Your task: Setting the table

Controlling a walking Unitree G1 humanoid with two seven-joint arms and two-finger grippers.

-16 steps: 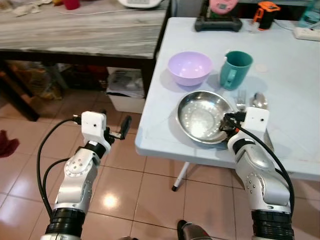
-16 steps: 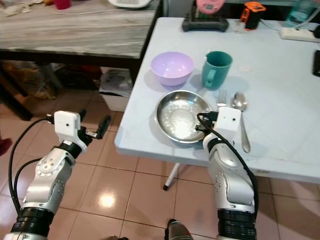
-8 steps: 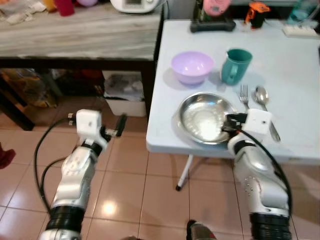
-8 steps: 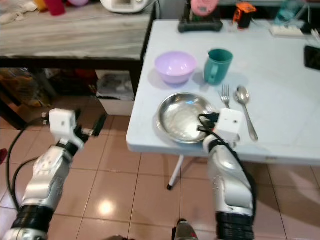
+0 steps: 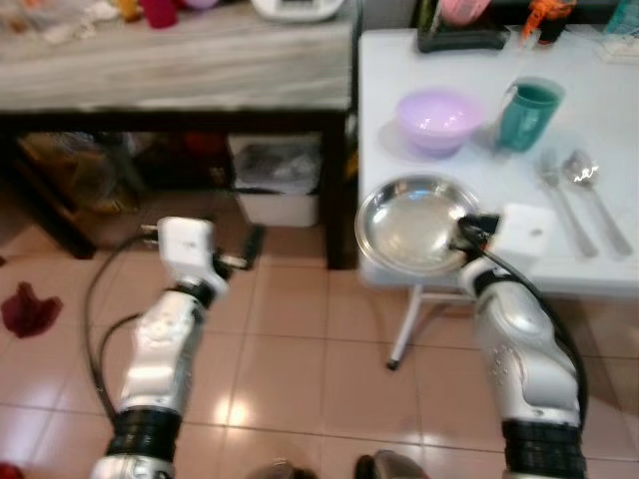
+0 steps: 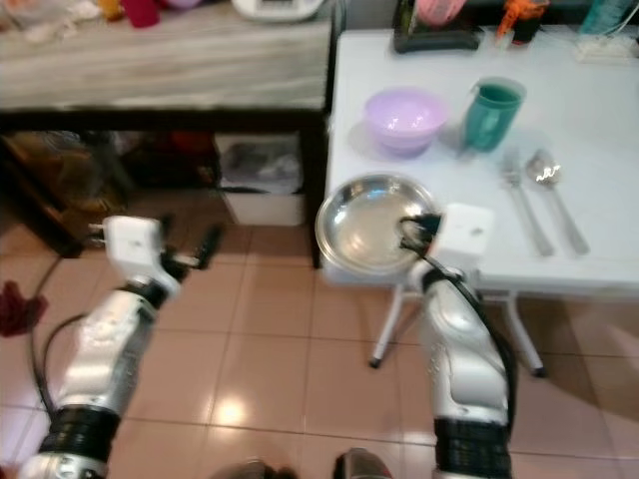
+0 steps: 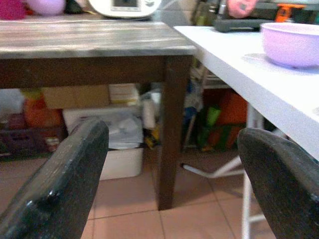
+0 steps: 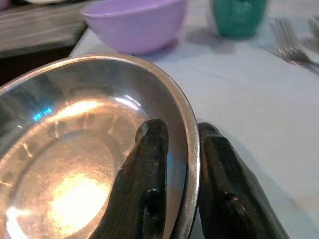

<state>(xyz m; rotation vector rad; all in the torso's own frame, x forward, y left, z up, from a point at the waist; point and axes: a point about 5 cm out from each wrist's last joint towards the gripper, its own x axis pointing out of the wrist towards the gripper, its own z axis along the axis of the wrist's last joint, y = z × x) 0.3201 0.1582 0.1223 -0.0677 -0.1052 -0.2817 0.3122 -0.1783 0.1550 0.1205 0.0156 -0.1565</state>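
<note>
My right gripper (image 5: pixel 466 236) is shut on the rim of a round steel plate (image 5: pixel 411 222), one finger (image 8: pixel 144 179) inside and one outside the edge. The plate (image 8: pixel 75 149) is held just above the near left corner of the white table (image 5: pixel 599 130) and hangs over its edge. Beyond it stand a lilac bowl (image 5: pixel 439 108) and a green mug (image 5: pixel 526 110), with a fork (image 5: pixel 555 190) and a spoon (image 5: pixel 591 185) lying to the right. My left gripper (image 5: pixel 250 249) is open in the air over the floor, its fingers (image 7: pixel 60 184) wide apart and holding nothing.
A dark wooden table with a marbled top (image 5: pixel 170 60) stands to the left, boxes and a white bin (image 5: pixel 275 180) stored beneath it. A red cloth (image 5: pixel 25 307) lies on the tiled floor. Gadgets (image 5: pixel 464 30) sit at the white table's far edge.
The whole picture has swung, so the camera has moved. The plate now overhangs the table's near left corner, still gripped by my right gripper. My left gripper stays open.
</note>
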